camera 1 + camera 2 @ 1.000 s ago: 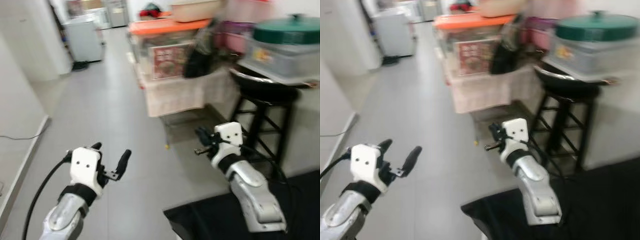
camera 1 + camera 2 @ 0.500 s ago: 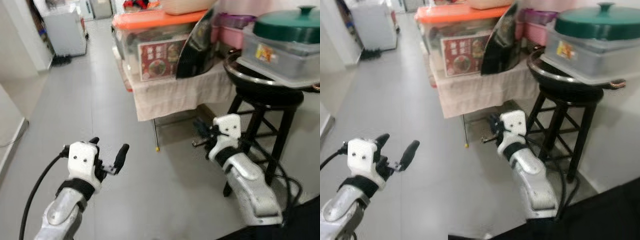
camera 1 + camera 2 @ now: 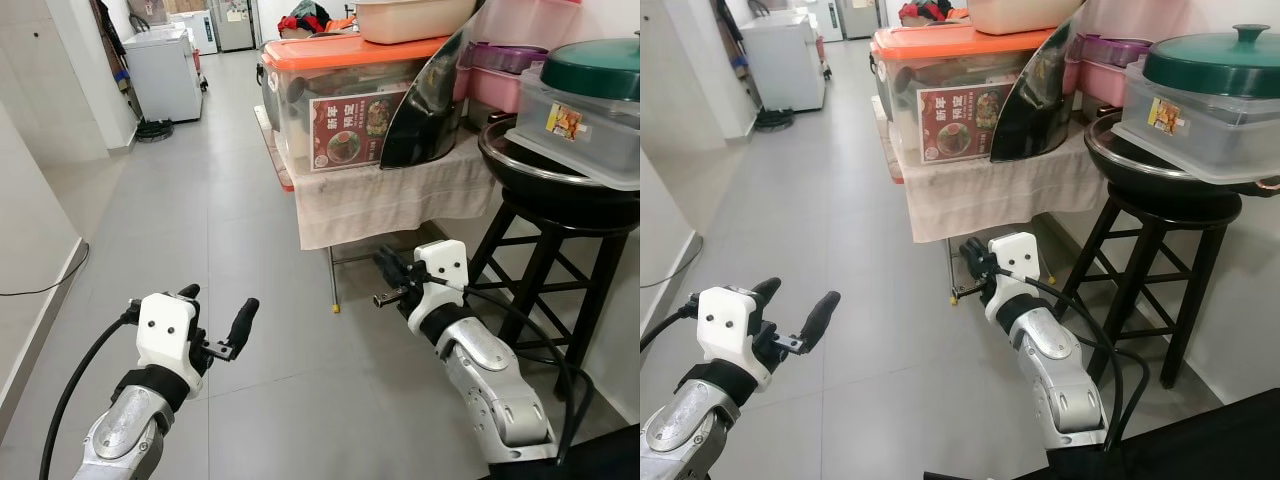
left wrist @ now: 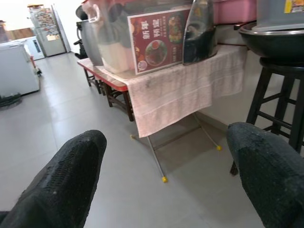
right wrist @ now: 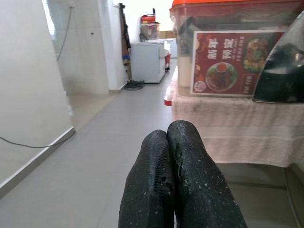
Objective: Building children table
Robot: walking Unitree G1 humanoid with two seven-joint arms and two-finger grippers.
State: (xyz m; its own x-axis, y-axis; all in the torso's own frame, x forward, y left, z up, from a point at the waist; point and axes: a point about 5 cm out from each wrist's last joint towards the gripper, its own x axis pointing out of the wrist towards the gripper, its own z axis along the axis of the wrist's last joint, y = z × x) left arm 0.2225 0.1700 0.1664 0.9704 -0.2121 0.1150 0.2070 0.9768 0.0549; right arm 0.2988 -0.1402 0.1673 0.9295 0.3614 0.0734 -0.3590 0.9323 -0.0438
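No children's table or table parts can be made out in these frames, so its place, heading and long axis cannot be told.

Left gripper [image 3: 218, 322], lower left of the head view: fingers spread wide, released, holding nothing, raised over grey floor tiles [image 3: 230, 210]. In the left wrist view the two black, textured fingertips [image 4: 61, 178] stand far apart.

Right gripper [image 3: 392, 270], lower centre-right: clenched, the two fingers [image 5: 183, 175] pressed flat together with nothing between them, pointing toward the cloth-draped surface [image 3: 385, 195].

Surroundings: low surface, upper centre, covered with a pale pinkish cloth hanging over its front edge; thin metal legs with yellow feet [image 3: 334, 309] show below. On it a clear plastic storage bin with orange lid [image 3: 345, 50], a red printed food poster [image 3: 352, 130] propped against its front, and a dark curved glossy lid [image 3: 432, 105] leaning beside the poster.

Right side: black wooden stool [image 3: 545, 270] carrying a wide black pan [image 3: 560, 185], topped by a grey plastic container with a green lid [image 3: 592, 80]. The stool stands just beside the right arm.

Upper left: white chest freezer [image 3: 165, 70] far down the corridor; a black cable [image 3: 45, 285] on the floor along the white wall.
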